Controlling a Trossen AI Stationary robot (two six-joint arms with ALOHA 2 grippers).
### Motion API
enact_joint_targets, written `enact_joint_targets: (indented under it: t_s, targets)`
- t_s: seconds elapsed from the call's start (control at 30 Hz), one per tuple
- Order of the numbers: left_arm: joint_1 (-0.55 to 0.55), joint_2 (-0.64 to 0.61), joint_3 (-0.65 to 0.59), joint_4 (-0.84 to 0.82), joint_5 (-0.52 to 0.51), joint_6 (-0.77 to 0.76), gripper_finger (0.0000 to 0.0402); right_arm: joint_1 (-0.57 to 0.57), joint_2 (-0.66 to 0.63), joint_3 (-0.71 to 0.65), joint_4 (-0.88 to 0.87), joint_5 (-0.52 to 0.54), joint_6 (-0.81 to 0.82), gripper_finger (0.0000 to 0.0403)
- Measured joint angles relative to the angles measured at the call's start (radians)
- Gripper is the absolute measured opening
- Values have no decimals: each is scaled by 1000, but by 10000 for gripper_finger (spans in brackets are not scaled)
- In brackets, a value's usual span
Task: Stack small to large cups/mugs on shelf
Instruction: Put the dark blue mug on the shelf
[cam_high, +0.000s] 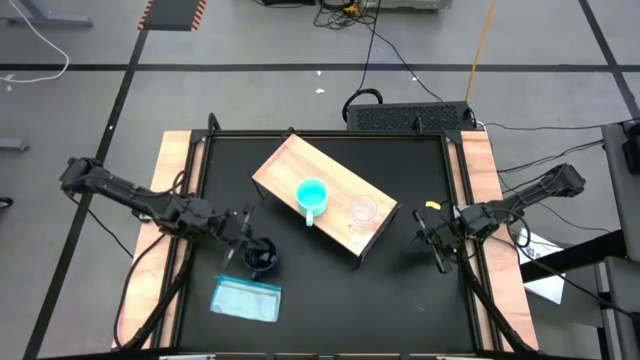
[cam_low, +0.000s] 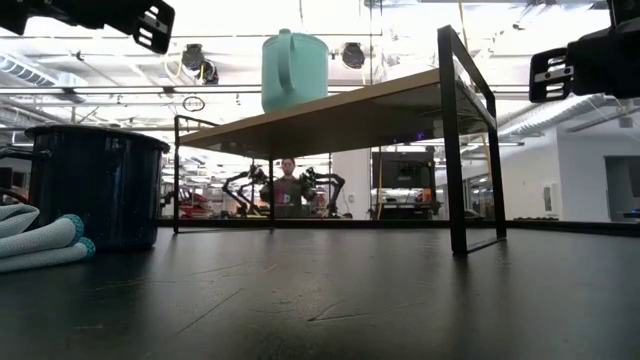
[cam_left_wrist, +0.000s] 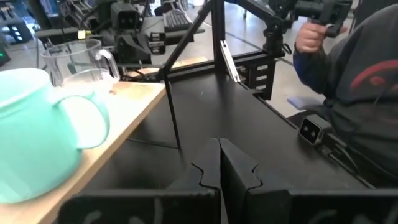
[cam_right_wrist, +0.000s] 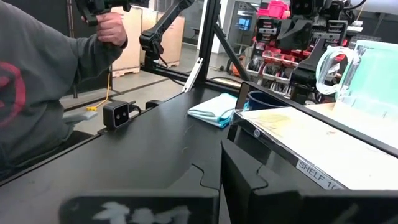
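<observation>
Shelf (cam_high: 330, 185): lies slantwise mid-table.
Dark mug (cam_high: 262, 257): on the tabletop beside the left gripper (cam_high: 238, 222), off the shelf.
Turquoise mug (cam_high: 312, 195): on the shelf.
Clear cup (cam_high: 362, 211): on the shelf, near the turquoise mug.
Grippers: left closed, empty; right gripper (cam_high: 430, 235) closed, empty, at the table's right side.

Showing pale, matt wood grain on the shelf (cam_high: 335, 180) top, with thin dark metal legs. Looking glossy and smooth: the turquoise mug (cam_high: 311, 195). Appearing clear, like glass or plastic: the small cup (cam_high: 362, 211). Gleaming dully, the dark mug (cam_low: 95, 185). Lying soft like cloth, the light-blue towel (cam_high: 246, 298). Reflecting faintly, the matt black tabletop (cam_high: 400, 290).
</observation>
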Motion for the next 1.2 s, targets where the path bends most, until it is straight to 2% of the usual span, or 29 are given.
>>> enact_joint_targets:
  t_s: [0.37, 0.47, 0.63, 0.73, 0.9, 1.2]
  targets:
    - [1, 3, 0, -7, -21, -71, 2, 0, 0, 0, -7, -2, 0, 0]
    - [0, 3, 3, -17, -66, -117, 3, 0, 0, 0, -10, -2, 0, 0]
    - [1, 4, 72, -200, -187, -164, 2, 0, 0, 0, -10, -2, 0, 0]
    - [1, 4, 116, -301, -224, -194, 1, 0, 0, 0, -10, -2, 0, 0]
    - [1, 4, 152, -432, -231, -206, 1, 0, 0, 0, -10, -2, 0, 0]
    - [4, 4, 156, -504, -221, -297, 1, 0, 0, 0, -10, -2, 0, 0]
